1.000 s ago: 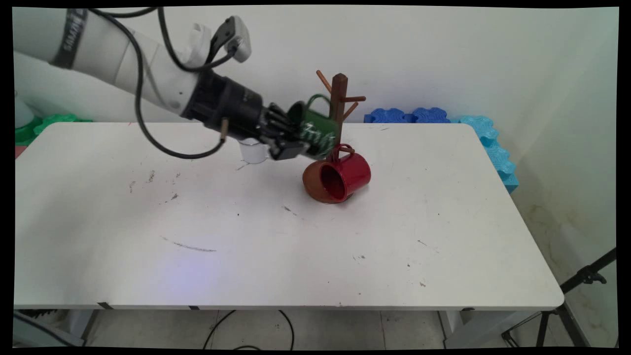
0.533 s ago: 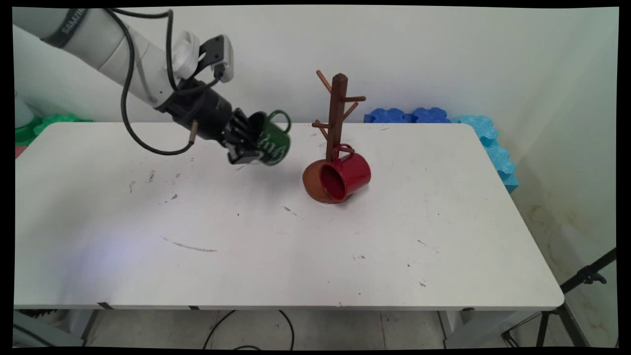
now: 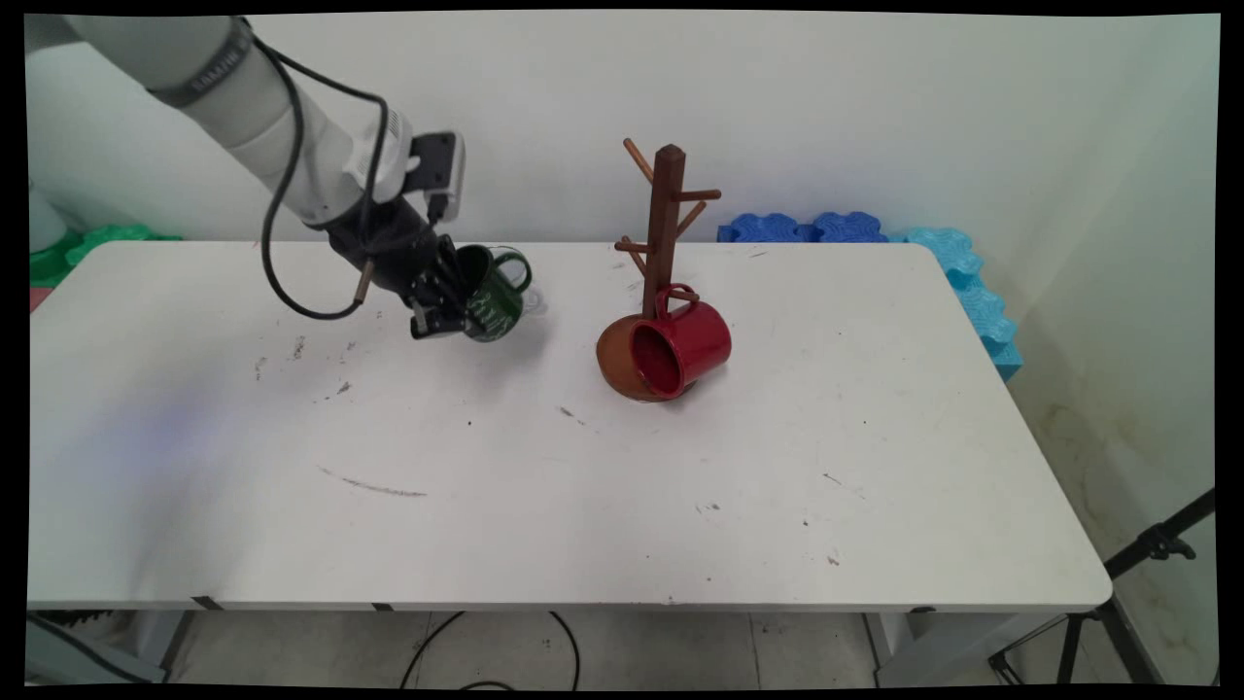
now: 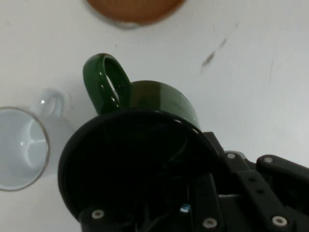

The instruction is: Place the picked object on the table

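the gripper (image 3: pixel 442 309) is closed on the green mug (image 3: pixel 494 297), and in the hand view 1 finger seems to reach down inside the mug's dark mouth while the other linkage lies outside the wall, so the hold looks like a pinch on the wall near the rim. as a judgement, this is a carry in hand: the mug hangs off the gripper low over the far-left part of the table (image 3: pixel 583 506), with its shadow close beneath it (whether its lower edge touches the surface cannot be told). it is well apart from the mug tree (image 3: pixel 667 224) and from the red mug (image 3: pixel 685 345) that leans at the tree's brown base (image 3: pixel 610 367). a white mug (image 4: pixel 24 145) stands upright just beside the green one, on the side where the green handle (image 4: pixel 104 82) sticks out, so any further move with this load calls for keeping the handle and body off that neighbour and for holding the pinch firm, since the mug is carried by 1 wall only. the green mug is tilted: its long axis runs in line with the gripper, with the mouth turned up and back toward the wrist and the bottom pointing down and away toward the table, and the handle is on the side facing the tree.
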### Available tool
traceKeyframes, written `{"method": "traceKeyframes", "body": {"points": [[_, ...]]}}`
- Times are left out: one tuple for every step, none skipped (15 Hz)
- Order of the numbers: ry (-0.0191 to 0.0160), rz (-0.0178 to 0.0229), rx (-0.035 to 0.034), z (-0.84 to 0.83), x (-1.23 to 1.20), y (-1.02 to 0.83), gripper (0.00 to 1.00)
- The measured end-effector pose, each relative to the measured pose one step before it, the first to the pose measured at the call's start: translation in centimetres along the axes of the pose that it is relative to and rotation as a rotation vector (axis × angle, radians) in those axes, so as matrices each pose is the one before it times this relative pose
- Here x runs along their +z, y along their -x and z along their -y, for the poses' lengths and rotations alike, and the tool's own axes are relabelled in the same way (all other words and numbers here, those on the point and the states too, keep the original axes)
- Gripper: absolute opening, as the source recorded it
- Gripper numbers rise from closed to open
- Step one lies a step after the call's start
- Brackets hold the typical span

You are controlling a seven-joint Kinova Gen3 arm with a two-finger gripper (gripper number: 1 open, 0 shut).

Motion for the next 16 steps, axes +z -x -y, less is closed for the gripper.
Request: {"method": "traceKeyframes", "body": {"points": [[0.00057,0.01191,0.01132,0.156,0.353,0.024,0.0],[0.00087,0.01744,0.01543,0.212,0.526,0.064,0.0],[0.00103,0.01102,0.00907,0.126,0.357,0.063,0.0],[0.00268,0.01554,0.01253,0.177,0.545,0.073,0.0],[0.00344,0.01767,0.01432,0.186,0.665,0.062,0.0],[0.00379,0.01554,0.01133,0.131,0.608,0.095,0.0],[0.00379,0.01194,0.00953,0.099,0.52,0.044,0.0],[0.00451,0.01251,0.01035,0.116,0.593,0.03,0.0],[0.00441,0.01056,0.00948,0.097,0.571,0.018,0.0],[0.00358,0.0079,0.00741,0.077,0.474,0.005,0.0],[0.00343,0.00823,0.00783,0.096,0.523,0.003,0.0],[0.00341,0.00752,0.00752,0.096,0.507,-0.014,0.0],[0.00215,0.0059,0.00523,0.083,0.393,-0.004,0.0],[0.00171,0.00359,0.00324,0.037,0.249,0.0,0.0],[0.00313,0.00565,0.00493,0.056,0.41,-0.007,0.0],[0.00269,0.00433,0.00356,0.038,0.327,-0.014,0.0]]}}
